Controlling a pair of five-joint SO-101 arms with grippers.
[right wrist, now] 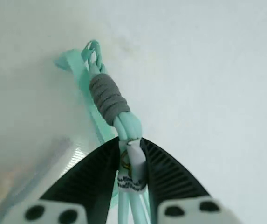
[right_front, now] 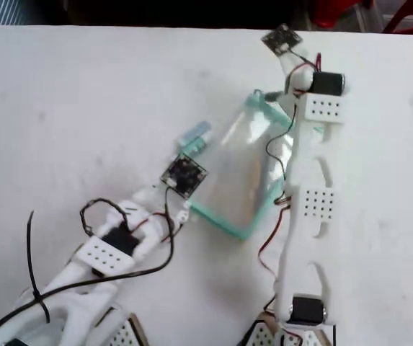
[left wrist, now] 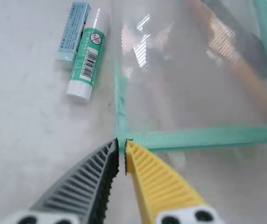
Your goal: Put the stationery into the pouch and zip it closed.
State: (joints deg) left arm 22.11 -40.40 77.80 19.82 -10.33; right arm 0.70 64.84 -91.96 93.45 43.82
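Both closed: left end effector pinched pouch corner, right end effector gripped zip cord; glue stick lay outside, ahead of left one, long axis pointing away.

Bright, even light; table washed white; glare streaks on clear pouch; shadows faint, soft.

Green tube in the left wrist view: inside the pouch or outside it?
Outside. The green tube lies on the bare table beside a blue box, apart from the pouch and its green edge.
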